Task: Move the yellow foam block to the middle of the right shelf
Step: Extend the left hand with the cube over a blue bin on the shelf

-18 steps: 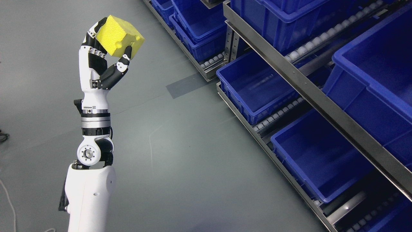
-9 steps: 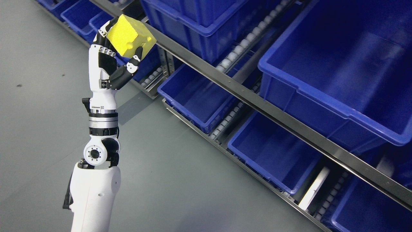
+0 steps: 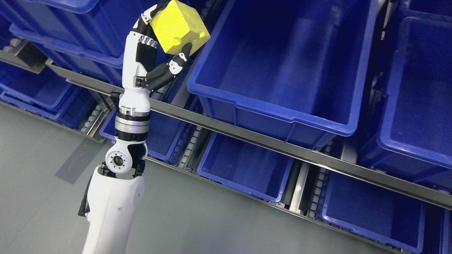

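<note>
A metal shelf (image 3: 282, 150) of sloping tiers crosses the whole head view, its grey steel rails running from the upper left down to the lower right, with rows of small white rollers (image 3: 189, 151) showing between the bins. The biggest thing on it is a deep blue bin (image 3: 282, 109) on the middle tier, open-topped and tilted toward the camera, with nothing visible inside. Another blue bin (image 3: 416, 141) stands just beside it to the right, and more blue bins (image 3: 77, 28) fill the tier at the upper left. Below the rail, a lower blue bin (image 3: 243, 173) sits next to a further one (image 3: 370, 215) toward the lower right. Grey floor (image 3: 42, 197) fills the lower left corner.

The left arm (image 3: 113, 204) rises from the bottom edge, white-shelled, with a silver and black wrist collar and a round joint under it. A small line of print sits on the wrist shell, too small to read; no other label or brand can be made out anywhere.

The left hand (image 3: 152, 60) is raised in front of the shelf, its black and white fingers (image 3: 176, 65) curled up around the yellow foam block (image 3: 178, 26), thumb pressed under one side and the other fingers behind it. The block is a bright yellow cube with a rough, spongy surface and a small notch along its lower right edge. It is held in the air, tilted on a corner, just beside the upper left rim of the big middle bin.
</note>
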Robot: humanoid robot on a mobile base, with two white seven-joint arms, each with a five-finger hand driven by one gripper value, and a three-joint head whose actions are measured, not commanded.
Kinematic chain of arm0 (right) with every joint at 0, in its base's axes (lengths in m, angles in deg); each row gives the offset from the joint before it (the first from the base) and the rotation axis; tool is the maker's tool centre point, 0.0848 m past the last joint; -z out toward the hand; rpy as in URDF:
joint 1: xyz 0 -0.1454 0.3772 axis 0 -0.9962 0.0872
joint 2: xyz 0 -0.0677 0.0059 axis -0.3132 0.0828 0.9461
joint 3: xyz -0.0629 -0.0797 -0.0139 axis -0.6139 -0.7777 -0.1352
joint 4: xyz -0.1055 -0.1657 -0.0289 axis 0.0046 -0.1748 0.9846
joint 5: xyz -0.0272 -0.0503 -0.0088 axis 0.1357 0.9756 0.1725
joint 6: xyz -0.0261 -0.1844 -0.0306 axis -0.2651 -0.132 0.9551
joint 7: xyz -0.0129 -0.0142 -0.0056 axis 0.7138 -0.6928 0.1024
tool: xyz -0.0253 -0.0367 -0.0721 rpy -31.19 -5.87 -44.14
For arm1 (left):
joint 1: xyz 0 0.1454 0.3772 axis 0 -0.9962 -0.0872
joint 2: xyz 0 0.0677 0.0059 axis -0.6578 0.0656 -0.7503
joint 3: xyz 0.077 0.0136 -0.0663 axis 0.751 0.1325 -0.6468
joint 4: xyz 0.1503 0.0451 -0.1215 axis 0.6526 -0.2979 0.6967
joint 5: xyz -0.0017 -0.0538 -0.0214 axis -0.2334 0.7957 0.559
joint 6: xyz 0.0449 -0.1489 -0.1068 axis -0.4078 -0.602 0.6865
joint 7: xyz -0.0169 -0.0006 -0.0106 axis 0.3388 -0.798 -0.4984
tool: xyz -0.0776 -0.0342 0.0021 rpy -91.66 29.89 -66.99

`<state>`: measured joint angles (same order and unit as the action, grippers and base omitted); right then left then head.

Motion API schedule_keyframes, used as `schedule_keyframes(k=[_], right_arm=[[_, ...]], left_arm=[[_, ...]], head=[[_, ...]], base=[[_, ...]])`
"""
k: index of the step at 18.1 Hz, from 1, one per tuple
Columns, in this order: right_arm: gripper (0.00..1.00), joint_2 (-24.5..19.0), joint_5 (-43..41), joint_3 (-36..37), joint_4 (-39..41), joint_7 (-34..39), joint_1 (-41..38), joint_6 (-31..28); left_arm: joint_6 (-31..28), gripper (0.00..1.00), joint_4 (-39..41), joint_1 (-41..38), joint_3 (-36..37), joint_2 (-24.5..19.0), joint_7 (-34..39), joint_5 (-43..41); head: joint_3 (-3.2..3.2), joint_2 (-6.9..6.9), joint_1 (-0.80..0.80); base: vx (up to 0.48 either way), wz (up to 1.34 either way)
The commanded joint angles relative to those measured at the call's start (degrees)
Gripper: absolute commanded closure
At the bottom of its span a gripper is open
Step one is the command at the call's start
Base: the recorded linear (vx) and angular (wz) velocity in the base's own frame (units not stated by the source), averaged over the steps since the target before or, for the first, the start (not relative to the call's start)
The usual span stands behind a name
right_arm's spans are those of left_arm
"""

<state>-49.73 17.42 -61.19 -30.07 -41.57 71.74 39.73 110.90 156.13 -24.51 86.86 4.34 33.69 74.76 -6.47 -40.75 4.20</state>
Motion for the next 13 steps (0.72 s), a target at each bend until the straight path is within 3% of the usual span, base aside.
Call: schedule_keyframes(k=[1,6,10,13], right_arm=[[0.0,1.0,-1.63,0.0,1.0,0.04,0.1,-0.04],[0.0,1.0,-1.63,0.0,1.0,0.04,0.1,-0.04],[0.0,1.0,-1.63,0.0,1.0,0.04,0.1,-0.04],[0.0,1.0,-1.63,0.0,1.0,0.04,0.1,-0.04]], left_arm=[[-3.33,0.67,6.22,5.51,7.37,-1.0,-0.02,0.01],[-15.97,0.67,5.18,14.91,10.09,-1.0,0.07,6.85],[-33.71,0.65,2.11,18.18,10.36,-1.0,0.33,7.13],[-37.88,0.61,-2.11,18.18,10.88,-1.0,0.77,7.04]], head=[[0.0,0.0,0.0],[0.0,0.0,0.0],[0.0,-0.01,0.0],[0.0,-0.02,0.0]], base=[[0.05,-0.44],[0.036,-0.4],[0.023,-0.27],[0.015,-0.1]])
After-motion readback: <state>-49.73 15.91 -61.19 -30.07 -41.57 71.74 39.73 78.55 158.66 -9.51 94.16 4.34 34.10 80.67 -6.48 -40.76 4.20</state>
